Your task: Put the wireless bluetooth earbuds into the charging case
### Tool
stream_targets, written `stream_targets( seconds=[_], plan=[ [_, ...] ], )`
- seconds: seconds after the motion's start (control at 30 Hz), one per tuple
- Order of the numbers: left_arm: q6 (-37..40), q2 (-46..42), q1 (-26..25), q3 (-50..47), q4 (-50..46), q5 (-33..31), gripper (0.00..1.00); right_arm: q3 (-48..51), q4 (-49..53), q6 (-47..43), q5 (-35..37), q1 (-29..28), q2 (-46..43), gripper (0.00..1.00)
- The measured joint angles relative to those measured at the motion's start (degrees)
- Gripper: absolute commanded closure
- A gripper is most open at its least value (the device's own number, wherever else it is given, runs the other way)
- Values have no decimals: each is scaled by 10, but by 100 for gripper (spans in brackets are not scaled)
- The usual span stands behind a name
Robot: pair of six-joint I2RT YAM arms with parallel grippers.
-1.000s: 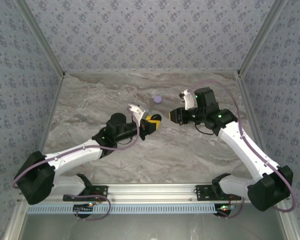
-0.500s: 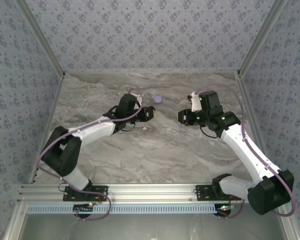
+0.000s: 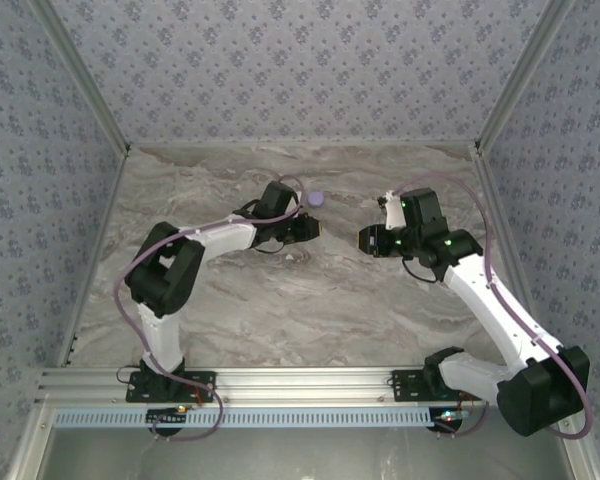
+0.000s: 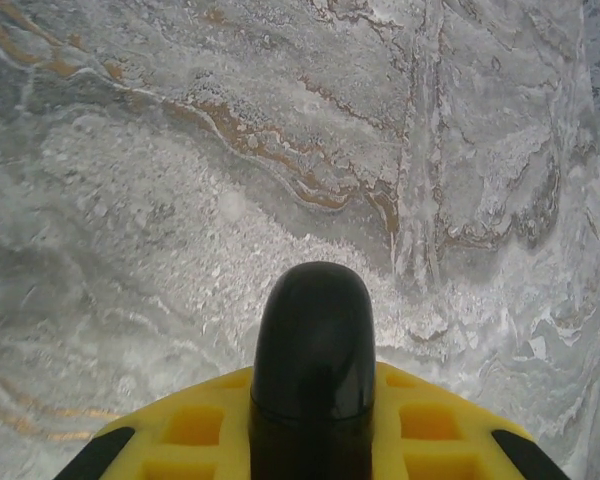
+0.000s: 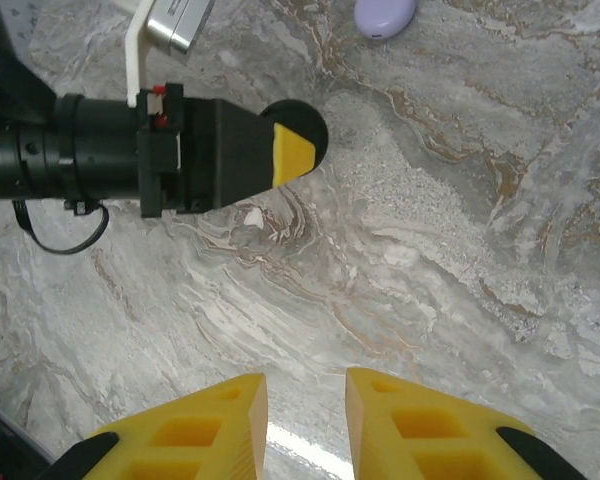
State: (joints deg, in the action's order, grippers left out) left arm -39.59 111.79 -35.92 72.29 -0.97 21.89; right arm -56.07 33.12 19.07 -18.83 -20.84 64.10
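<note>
Marble table [image 3: 280,310], left tool [image 3: 308,228] clamps black case [image 4: 313,340]

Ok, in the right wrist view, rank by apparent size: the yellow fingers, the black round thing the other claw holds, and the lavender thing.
1. The yellow fingers of the right claw: largest, though nearest the camera.
2-3. The black round thing in the left claw and the lavender thing look alike; the lavender one is cropped.
</note>
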Motion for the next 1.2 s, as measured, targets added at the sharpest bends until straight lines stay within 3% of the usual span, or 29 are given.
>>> stream_targets(
  seconds=[0.6,0.77,1.2],
  plan=[
    [0,98,21,87,-51,40,88,8,1,10,-1,0,-4,70],
    [0,114,21,99,-68,44,83,8,1,10,-2,0,-5,70],
    [29,112,21,121,-114,29,47,11,3,10,-2,0,-5,67]
  ],
)
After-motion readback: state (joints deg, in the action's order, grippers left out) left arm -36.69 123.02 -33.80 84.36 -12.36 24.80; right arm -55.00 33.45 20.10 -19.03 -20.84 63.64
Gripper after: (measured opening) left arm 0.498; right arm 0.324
